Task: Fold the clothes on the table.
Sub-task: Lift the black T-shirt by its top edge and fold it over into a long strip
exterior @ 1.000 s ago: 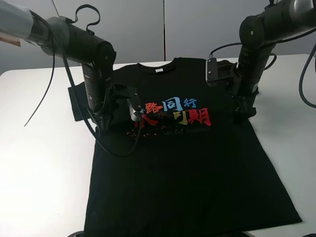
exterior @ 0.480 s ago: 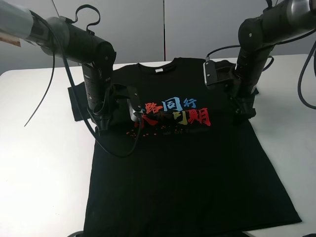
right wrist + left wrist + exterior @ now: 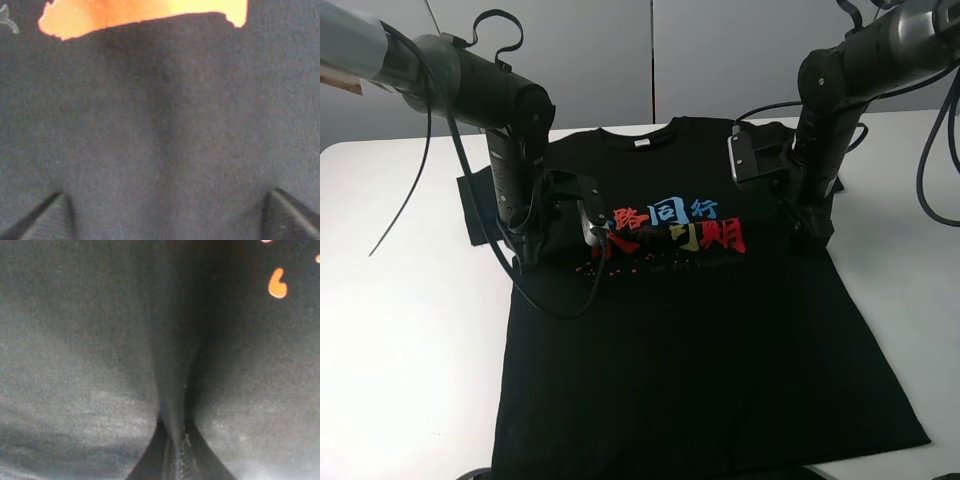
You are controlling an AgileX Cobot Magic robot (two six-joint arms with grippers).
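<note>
The black T-shirt (image 3: 700, 340) is lying flat, print up, on the white bench (image 3: 400, 350), hem reaching the near edge and collar pointing toward the far edge; the left gripper (image 3: 525, 262) is pressing onto the shirt below its left sleeve, jaws closed and pinching a ridge of fabric (image 3: 172, 390); the right gripper (image 3: 810, 235) is sitting on the opposite side, fingertips (image 3: 45, 220) spread wide and holding nothing.

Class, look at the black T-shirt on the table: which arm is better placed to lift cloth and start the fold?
Left. The left gripper has the T-shirt pinched up into a ridge between closed fingers. The right gripper sits over flat cloth with its fingertips apart, gripping nothing.
</note>
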